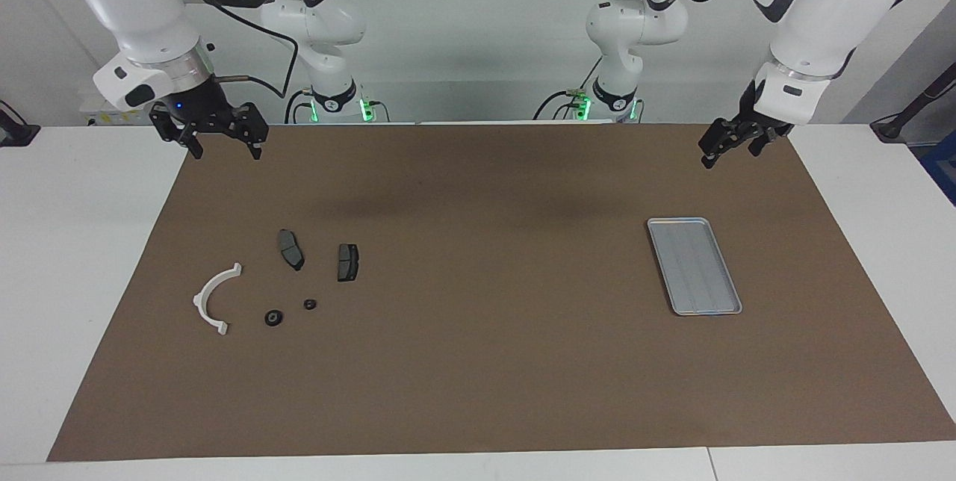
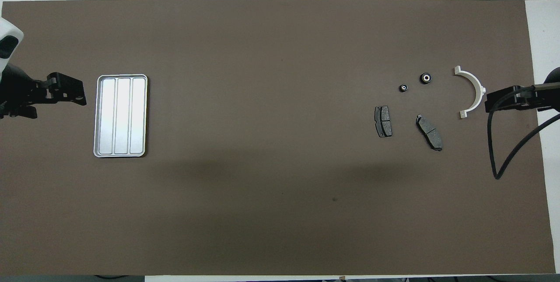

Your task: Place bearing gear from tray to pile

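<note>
- A brown mat (image 1: 478,361) covers most of a white table (image 1: 67,242); a pale wall rises at the robots' end, and the two arm bases stand there with green lights showing.
- The right gripper (image 1: 224,146) hangs in the air over the mat's corner at the right arm's end, up by the edge closest to the robots. Its fingers stand clearly apart and hold nothing.
- The left gripper (image 1: 709,156) hangs over the matching corner at the left arm's end. Its fingers are clearly apart.
- The tray (image 1: 694,265) lies flat on the mat, farther from the robots than the left gripper and well apart from it. Nothing rests in it.
- The pile sits on the mat farther from the robots than the right gripper: a white half-ring bracket (image 1: 215,296), two dark pads (image 1: 290,249) (image 1: 347,262), and two small round black parts.
- The larger round part (image 1: 274,317) and the smaller round part (image 1: 310,305) lie just beside each other, farther from the robots than the pads, next to the bracket. Which one is the bearing gear I cannot tell.
- A broad stretch of bare mat lies between tray and pile.
- More bare mat runs from both to the edge farthest from the robots, with white table showing past each end.
</note>
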Controlling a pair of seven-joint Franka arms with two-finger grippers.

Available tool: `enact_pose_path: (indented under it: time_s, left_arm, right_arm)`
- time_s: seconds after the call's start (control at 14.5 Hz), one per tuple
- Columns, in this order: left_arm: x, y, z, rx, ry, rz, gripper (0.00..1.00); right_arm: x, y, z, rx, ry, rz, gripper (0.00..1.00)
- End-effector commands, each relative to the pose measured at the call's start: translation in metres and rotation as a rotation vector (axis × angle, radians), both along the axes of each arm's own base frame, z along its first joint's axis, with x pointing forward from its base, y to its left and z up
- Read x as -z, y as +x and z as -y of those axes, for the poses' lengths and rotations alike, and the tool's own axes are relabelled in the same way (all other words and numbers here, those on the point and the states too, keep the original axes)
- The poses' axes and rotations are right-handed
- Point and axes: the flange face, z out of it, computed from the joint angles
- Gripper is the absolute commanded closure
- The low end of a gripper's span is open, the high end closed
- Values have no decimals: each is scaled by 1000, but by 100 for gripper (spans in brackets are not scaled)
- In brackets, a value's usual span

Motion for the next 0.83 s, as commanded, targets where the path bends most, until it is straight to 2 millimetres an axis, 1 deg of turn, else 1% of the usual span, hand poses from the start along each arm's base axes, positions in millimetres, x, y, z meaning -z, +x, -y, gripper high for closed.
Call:
enact_pose_path:
  time_s: [0.0, 0.28, 0.55, 0.62, 0.76]
  left_arm:
    - [-3, -5, -4, 1, -10, 11, 0]
    - [-3, -5, -4, 1, -10, 11, 0]
    - [-3, -5, -4, 1, -10, 11, 0]
    - [-3, -5, -4, 1, -10, 11, 0]
    - [-3, -5, -4, 1, -10, 11, 0]
  right_arm:
    - [-13, -5, -1, 13, 12, 15, 0]
    - [-14, -6, -1, 13, 14, 13, 0]
    - [-15, -7, 5, 27, 21, 17, 0]
    - [-18, -7, 8, 31, 21, 23, 0]
    - [-34, -12, 13, 40, 19, 54, 0]
